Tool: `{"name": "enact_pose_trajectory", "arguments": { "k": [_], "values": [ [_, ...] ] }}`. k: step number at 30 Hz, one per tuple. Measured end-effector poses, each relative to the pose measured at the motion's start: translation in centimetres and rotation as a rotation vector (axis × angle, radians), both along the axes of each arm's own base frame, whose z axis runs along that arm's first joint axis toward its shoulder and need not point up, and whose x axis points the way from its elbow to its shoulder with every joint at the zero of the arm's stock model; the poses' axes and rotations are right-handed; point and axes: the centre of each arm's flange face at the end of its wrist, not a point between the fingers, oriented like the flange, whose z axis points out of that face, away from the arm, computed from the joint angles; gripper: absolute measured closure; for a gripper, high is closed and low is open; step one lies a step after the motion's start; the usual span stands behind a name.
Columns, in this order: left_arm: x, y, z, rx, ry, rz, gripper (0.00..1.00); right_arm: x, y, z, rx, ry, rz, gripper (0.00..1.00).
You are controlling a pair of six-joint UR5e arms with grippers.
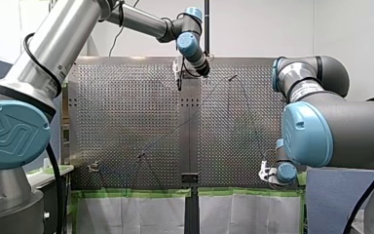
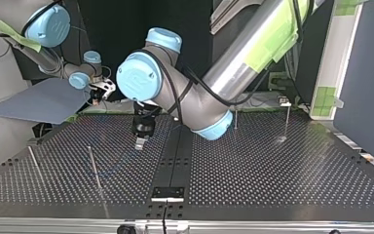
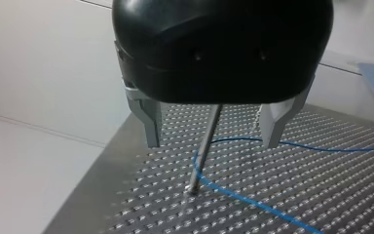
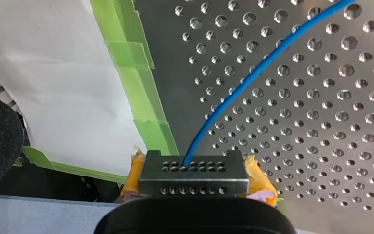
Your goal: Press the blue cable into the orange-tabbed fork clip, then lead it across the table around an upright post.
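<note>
Steel perforated table (image 1: pixel 126 122) is stretching out to a white wall (image 1: pixel 272 29), with green tape (image 4: pixel 141 87) and white sheeting (image 4: pixel 53 73) edging its near side. My left gripper (image 3: pixel 212 129) is hanging released over the far middle, its 2 metal fingers (image 3: pixel 151 124) straddling an upright post (image 3: pixel 205 146), apart from it. The blue cable (image 3: pixel 253 204) is bending round that post's foot and lying flat on the holes. My right gripper (image 4: pixel 195 178) is clenching the cable at the table's edge. 2 thin posts (image 2: pixel 95 168) are standing at the top view's left.
</note>
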Motion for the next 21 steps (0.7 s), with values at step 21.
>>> {"name": "enact_pose_trajectory", "arguments": {
  "k": [21],
  "values": [
    [-3.1,4.6,4.3,-0.229,-0.1,0.056,0.0,0.2,0.1,0.0,0.0,-0.001,0.004,1.0]
  ]
}}
